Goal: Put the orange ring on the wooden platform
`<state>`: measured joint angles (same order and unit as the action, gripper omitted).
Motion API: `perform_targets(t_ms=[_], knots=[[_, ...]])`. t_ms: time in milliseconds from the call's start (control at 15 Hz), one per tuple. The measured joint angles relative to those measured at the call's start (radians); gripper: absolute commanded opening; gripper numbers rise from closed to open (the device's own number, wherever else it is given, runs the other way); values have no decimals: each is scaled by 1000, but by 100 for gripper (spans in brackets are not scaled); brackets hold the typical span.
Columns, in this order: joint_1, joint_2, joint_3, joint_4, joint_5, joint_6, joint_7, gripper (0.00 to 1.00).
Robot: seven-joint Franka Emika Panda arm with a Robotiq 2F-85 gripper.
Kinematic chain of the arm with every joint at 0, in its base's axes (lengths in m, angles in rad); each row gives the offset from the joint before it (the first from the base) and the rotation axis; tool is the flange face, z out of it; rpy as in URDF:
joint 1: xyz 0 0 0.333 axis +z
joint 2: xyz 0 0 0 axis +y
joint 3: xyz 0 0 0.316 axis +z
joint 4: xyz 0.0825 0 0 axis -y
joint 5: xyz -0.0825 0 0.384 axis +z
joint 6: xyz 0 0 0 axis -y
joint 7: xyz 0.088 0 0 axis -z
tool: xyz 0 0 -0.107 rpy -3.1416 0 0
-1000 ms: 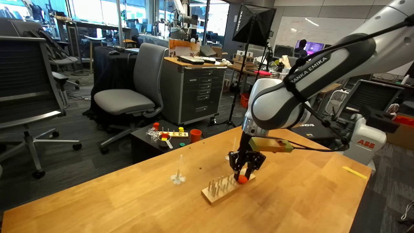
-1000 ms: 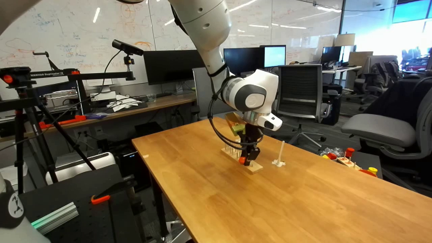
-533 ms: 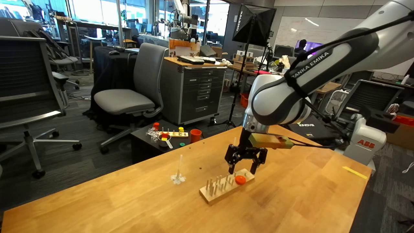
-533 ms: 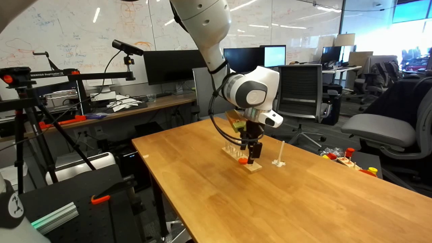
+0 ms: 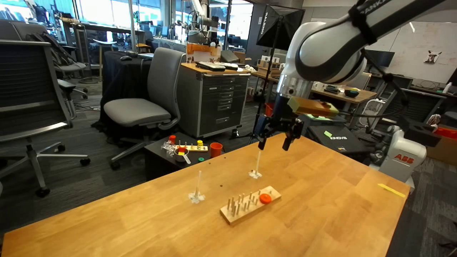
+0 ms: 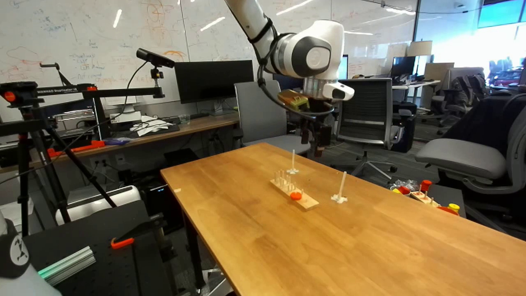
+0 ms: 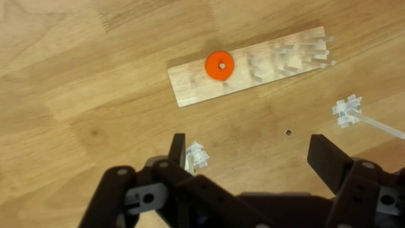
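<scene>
Has fingers spread wide apart — up in the air w/ the rest of the gripper, well off the table. Can see the orange ring on the wood block — round one thin peg, w/ tip showing in the middle. Can see more pegs mostly to one side, & two tall sticks on white patches nr. the block.
</scene>
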<state>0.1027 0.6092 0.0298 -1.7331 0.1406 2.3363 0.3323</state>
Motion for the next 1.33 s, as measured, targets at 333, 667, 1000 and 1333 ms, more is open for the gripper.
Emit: perform_targets(t_ms=[333, 667, 1000, 1333], knots=[[22, -141, -16, -47, -89, -137, 23, 100], [30, -206, -20, -53, -176, -247, 40, 100], [30, -228, -18, -55, -180, -293, 37, 100], [30, -236, -13, -55, -180, -323, 36, 100]])
